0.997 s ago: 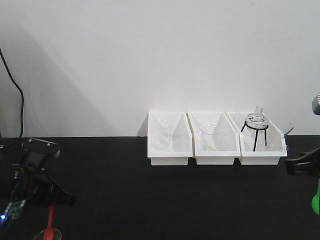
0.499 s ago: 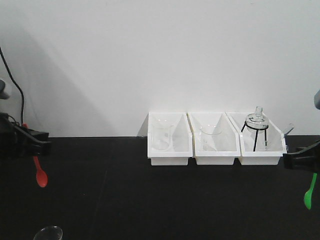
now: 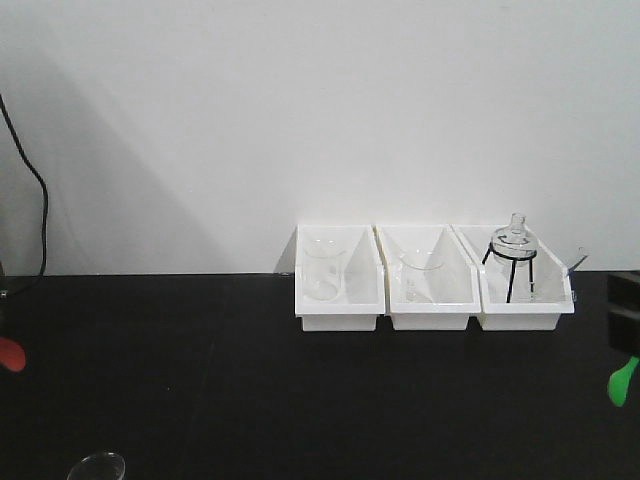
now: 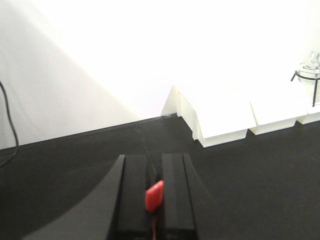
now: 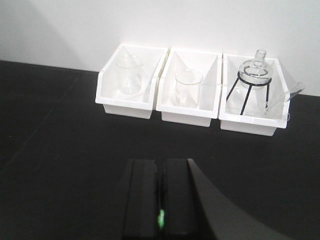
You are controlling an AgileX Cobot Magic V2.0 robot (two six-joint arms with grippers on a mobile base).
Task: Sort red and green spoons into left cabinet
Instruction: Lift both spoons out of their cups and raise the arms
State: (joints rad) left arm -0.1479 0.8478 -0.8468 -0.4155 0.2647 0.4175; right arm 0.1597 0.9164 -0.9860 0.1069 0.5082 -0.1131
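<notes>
Left tool [image 4: 154, 161] appears in its wrist view only as two black fingers [image 4: 134, 190] lying side by side; the arm behind them is out of frame. In the front view it is outside the left edge, and only the bowl of the red spoon [image 3: 8, 353] shows there, cut off by the frame. The right tool [image 5: 160, 163] is also cut off at the right edge of the front view, where only a dark block shows.

The left tool is narrow and clamped on the red spoon. The bowl sits in the slit between the fingers, back from the fingertips, and the handle is mostly hidden.

The right tool is narrow as well. A thin sliver of the green spoon [image 5: 161, 218] shows in its slit. In the front view the green bowl hangs just below the dark block, above the bench [image 3: 300, 400].

Both tools are held above the black bench with fingers pointing toward the wall [image 3: 320, 110]. The right one faces three white bins [image 5: 191, 102] holding beakers [image 5: 188, 88] and a flask [image 5: 256, 68] on a wire stand.
</notes>
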